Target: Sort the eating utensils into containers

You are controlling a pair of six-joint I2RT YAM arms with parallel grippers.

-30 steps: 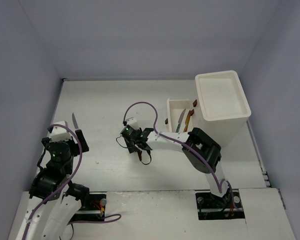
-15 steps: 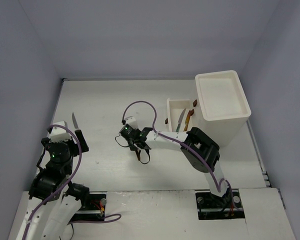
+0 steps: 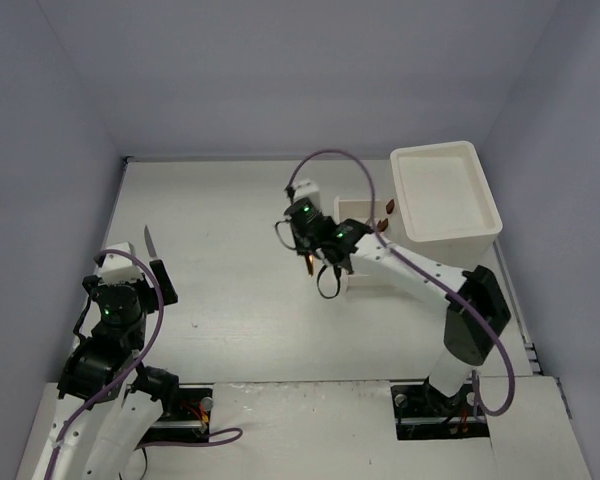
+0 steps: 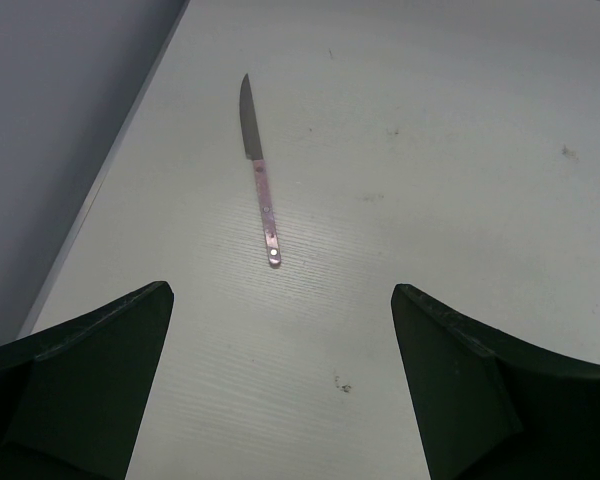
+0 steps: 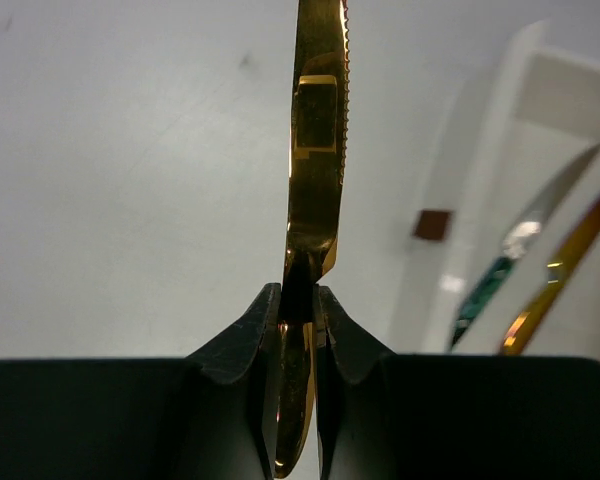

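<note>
My right gripper [image 5: 299, 300] is shut on a gold knife [image 5: 317, 150] with a serrated blade that points up and away from the jaws. In the top view the right gripper [image 3: 310, 262] hangs above the table just left of the open cream drawer [image 3: 352, 207], partly hidden by the arm. The drawer [image 5: 510, 150] holds an iridescent blue-green utensil [image 5: 490, 285] and a gold one [image 5: 565, 265]. A pink-handled knife [image 4: 260, 190] lies on the table ahead of my open, empty left gripper [image 4: 280, 330]; the knife [image 3: 148, 240] also shows at the left in the top view.
The white drawer unit [image 3: 442, 200] with a recessed top stands at the back right. The grey wall runs close along the left table edge [image 4: 110, 160] beside the pink knife. A brown drawer handle [image 5: 433, 224] sticks out on the drawer front.
My right arm has lifted and swung back and right from the table middle toward the open drawer, carrying the gold knife. The left arm has not moved.
</note>
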